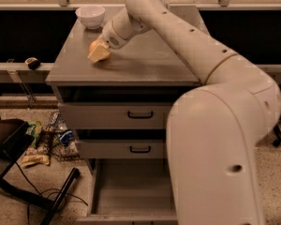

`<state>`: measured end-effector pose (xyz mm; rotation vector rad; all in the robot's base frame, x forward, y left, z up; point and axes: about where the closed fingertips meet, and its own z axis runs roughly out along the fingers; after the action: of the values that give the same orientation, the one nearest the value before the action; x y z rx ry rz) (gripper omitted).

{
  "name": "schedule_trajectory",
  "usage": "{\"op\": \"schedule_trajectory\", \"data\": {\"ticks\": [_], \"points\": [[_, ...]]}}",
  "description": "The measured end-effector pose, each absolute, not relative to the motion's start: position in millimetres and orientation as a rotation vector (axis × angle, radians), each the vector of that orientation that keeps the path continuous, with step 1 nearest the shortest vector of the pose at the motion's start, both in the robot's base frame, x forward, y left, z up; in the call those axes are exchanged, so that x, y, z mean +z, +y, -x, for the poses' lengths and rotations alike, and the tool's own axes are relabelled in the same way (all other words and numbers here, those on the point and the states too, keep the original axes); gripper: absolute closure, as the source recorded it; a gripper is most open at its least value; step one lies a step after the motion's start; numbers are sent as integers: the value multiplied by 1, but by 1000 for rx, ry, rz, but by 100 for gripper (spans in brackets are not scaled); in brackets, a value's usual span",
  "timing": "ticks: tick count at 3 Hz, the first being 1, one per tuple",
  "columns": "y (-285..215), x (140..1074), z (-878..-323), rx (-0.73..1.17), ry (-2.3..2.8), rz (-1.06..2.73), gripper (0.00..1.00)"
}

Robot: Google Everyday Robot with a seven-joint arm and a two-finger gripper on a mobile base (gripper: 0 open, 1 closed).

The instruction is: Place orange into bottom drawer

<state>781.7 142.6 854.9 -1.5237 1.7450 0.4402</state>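
The orange [92, 45] sits on the grey cabinet top, towards its left side, and only its left part shows. My gripper [99, 52] is down on the cabinet top right at the orange, covering most of it. The bottom drawer [131, 191] is pulled open below the two closed drawers, and its grey inside holds nothing. My arm reaches in from the right and hides the cabinet's right side.
A white bowl [90, 15] stands at the back left of the cabinet top [150, 62]. Two upper drawers with black handles [140, 115] are shut. Snack bags and a wire basket [51, 139] lie on the floor to the left, beside a black stand [9, 168].
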Motion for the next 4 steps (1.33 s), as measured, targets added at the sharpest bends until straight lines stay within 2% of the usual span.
{"op": "schedule_trajectory", "data": {"ticks": [1, 2, 3, 4], "points": [[94, 914, -752, 346, 1771, 1349, 100], [52, 985, -695, 304, 1767, 1136, 100], [15, 1001, -608, 270, 1841, 1081, 100], [-10, 933, -545, 291, 2032, 1097, 100]]}}
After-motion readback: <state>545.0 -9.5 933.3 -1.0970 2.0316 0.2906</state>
